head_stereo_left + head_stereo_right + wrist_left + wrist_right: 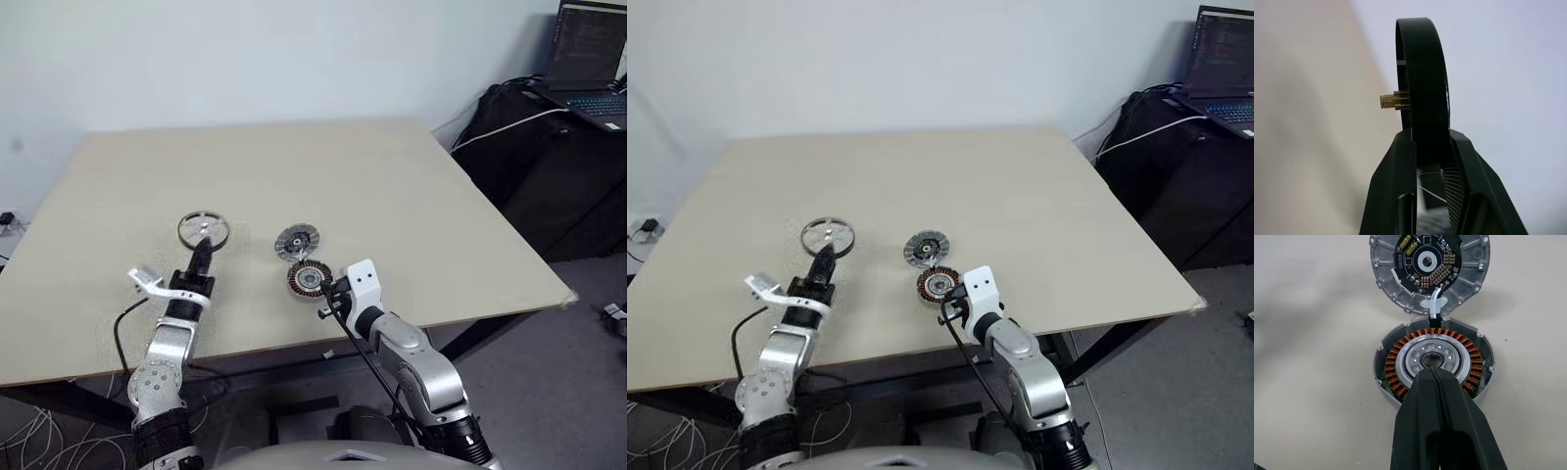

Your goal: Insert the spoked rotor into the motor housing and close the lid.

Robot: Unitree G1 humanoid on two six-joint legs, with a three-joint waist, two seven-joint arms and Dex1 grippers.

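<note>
Gripping: left gripper (202, 251) pinches the spoked rotor (204, 231) by its dark rim, jaws narrow, one finger on each face of the rim
Rotor pose: held roughly level, wheel face toward the camera in the head views, spokes and hub visible; left wrist view shows the rim edge-on (1421, 88) with a small brass-coloured stub sticking out of one side
Rotor place: left half of the tabletop (294, 176), nearer the near edge than the far edge; held clear of the surface
Right gripper: (1431, 374) jaws pressed together, nothing between them, tips over the centre of the motor housing (1434, 363); contact with the hub cannot be told
Motor housing: flat on the tabletop, near the middle of the near edge, copper windings ring facing up, silvery bearing in the centre
Lid: (1429, 270) flat just beyond the housing toward the far edge, rims almost touching, inner side up showing a dark circuit board; short white and black wires run from it to the housing
Spacing: rotor well apart from housing and lid, off toward the tabletop's left edge
Background: laptop (592, 61) with lit screen on dark furniture past the right far corner
Cable: black cable hangs from the right arm below the near edge
</note>
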